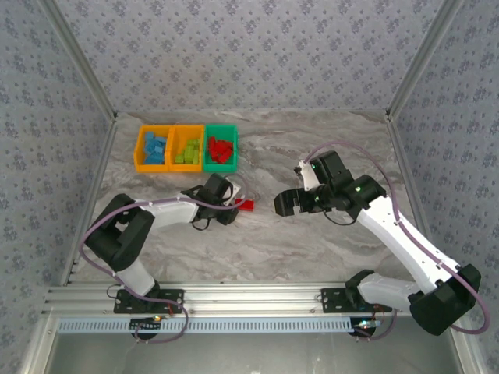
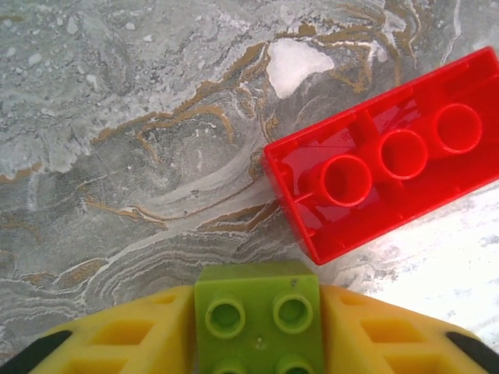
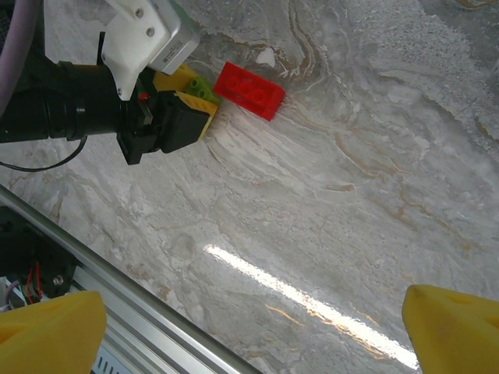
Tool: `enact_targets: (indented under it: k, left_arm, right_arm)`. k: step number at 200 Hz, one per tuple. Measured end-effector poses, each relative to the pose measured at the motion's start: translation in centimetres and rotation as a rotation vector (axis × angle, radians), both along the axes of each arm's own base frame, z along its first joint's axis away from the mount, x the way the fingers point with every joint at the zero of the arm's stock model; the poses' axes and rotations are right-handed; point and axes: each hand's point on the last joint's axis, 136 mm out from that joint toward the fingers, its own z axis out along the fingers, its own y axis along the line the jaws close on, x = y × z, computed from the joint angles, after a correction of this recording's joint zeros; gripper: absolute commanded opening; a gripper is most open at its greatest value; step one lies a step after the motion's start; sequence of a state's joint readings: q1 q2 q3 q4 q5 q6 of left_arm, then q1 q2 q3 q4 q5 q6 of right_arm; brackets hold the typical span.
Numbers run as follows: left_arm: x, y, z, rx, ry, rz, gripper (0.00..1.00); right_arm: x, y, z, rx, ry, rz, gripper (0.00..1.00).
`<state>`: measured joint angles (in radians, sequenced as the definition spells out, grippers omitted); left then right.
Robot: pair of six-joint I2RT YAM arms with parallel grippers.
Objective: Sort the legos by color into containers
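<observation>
My left gripper point(image 2: 257, 336) is shut on a lime green lego point(image 2: 257, 315), which sits studs-up between the yellow fingers point(image 2: 117, 339) just above the marble table. A red lego point(image 2: 382, 183) lies hollow side up just ahead and to the right of it, apart from the green one. From above, the left gripper point(image 1: 231, 206) is mid-table with the red lego point(image 1: 247, 205) at its tip. My right gripper point(image 1: 284, 202) hovers open to the right, with nothing between its fingertips point(image 3: 51, 327). In the right wrist view the red lego point(image 3: 249, 90) and green lego point(image 3: 204, 87) lie at the top left.
Three joined containers stand at the back left: an orange one point(image 1: 139, 148) with blue legos, an orange one point(image 1: 187, 128) with green legos, a green one point(image 1: 221, 128) with red legos. The aluminium rail point(image 1: 249, 300) runs along the near edge, and patterned walls enclose the table.
</observation>
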<state>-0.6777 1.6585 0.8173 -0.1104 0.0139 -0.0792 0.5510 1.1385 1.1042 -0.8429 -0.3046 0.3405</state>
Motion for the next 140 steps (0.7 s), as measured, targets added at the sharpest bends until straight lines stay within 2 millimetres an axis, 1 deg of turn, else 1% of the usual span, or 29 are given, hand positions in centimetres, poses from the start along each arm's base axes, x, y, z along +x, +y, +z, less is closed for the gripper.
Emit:
enact_targets:
  k: [17,31,43,46,52,64,70,73,75,77,79,87,95,98,102,105,106,107,116,117,123,129,137,140]
  left_arm:
    - [-0.4,-0.4,0.3,-0.012,0.007,-0.015,0.37]
    - [-0.8,-0.5,1.3,-0.029,-0.007,-0.022,0.35]
    - [-0.8,-0.4,3.0,-0.054,-0.043,-0.013,0.35]
    - [-0.6,-0.3,3.9,-0.064,-0.065,-0.007,0.35]
    - [-0.4,-0.2,4.8,-0.076,-0.090,0.000,0.35]
    - [0.7,0.5,7.6,-0.108,-0.166,0.035,0.35]
    - [1.5,1.2,8.8,-0.119,-0.199,0.066,0.35]
    - [1.6,1.3,9.0,-0.119,-0.204,0.070,0.35]
    - [2.3,1.8,9.6,-0.123,-0.219,0.093,0.36]
    - [2.3,1.8,9.6,-0.123,-0.219,0.093,0.36]
    - [3.1,2.4,10.3,-0.127,-0.240,0.119,0.36]
    - [4.6,3.5,11.4,-0.131,-0.266,0.165,0.36]
    - [6.9,5.2,12.6,-0.126,-0.300,0.234,0.36]
    - [7.5,5.6,12.9,-0.128,-0.309,0.248,0.36]
    - [8.9,6.6,13.4,-0.125,-0.327,0.287,0.36]
    - [9.3,6.9,13.6,-0.124,-0.331,0.299,0.36]
    - [10.0,7.5,13.9,-0.123,-0.342,0.319,0.36]
    - [10.0,7.5,13.9,-0.123,-0.342,0.319,0.36]
    - [12.5,9.4,14.4,-0.116,-0.368,0.386,0.36]
    - [12.5,9.4,14.4,-0.116,-0.368,0.386,0.36]
    - [14.1,10.6,14.7,-0.113,-0.386,0.425,0.36]
    - [15.2,11.5,14.7,-0.108,-0.395,0.457,0.37]
    - [16.6,12.8,14.3,-0.100,-0.394,0.493,0.39]
    - [17.4,13.4,14.0,-0.096,-0.390,0.512,0.39]
  right_arm:
    - [0.1,0.2,-0.1,0.013,0.005,-0.005,1.00]
    - [0.1,0.3,-0.1,0.025,0.007,-0.010,1.00]
    - [0.2,0.5,0.0,0.040,0.006,-0.016,1.00]
    - [0.2,0.6,0.1,0.044,0.004,-0.015,1.00]
    - [0.3,0.6,0.1,0.050,0.002,-0.017,1.00]
    - [0.3,0.7,0.3,0.066,-0.009,-0.026,1.00]
    - [0.2,0.6,0.5,0.072,-0.016,-0.028,1.00]
    - [0.2,0.6,0.5,0.075,-0.016,-0.031,1.00]
    - [0.2,0.6,0.6,0.077,-0.018,-0.032,1.00]
    - [0.2,0.6,0.6,0.079,-0.020,-0.032,1.00]
    - [0.2,0.6,0.6,0.080,-0.022,-0.033,1.00]
    - [0.2,0.6,0.9,0.087,-0.029,-0.035,1.00]
    - [0.2,0.6,1.0,0.093,-0.034,-0.038,1.00]
    - [0.2,0.6,1.1,0.095,-0.037,-0.038,1.00]
    - [0.3,0.6,1.1,0.098,-0.039,-0.039,1.00]
    - [0.3,0.6,1.1,0.099,-0.040,-0.040,1.00]
    - [0.3,0.7,1.1,0.100,-0.040,-0.040,1.00]
    - [0.3,0.6,1.1,0.100,-0.040,-0.040,1.00]
    - [0.2,0.6,1.1,0.102,-0.040,-0.044,1.00]
    - [0.2,0.6,1.1,0.103,-0.040,-0.044,1.00]
    - [0.2,0.6,1.1,0.104,-0.038,-0.046,1.00]
    - [0.1,0.6,1.1,0.106,-0.036,-0.049,1.00]
    - [0.0,0.5,1.1,0.109,-0.038,-0.052,1.00]
    - [0.0,0.5,1.2,0.111,-0.038,-0.053,1.00]
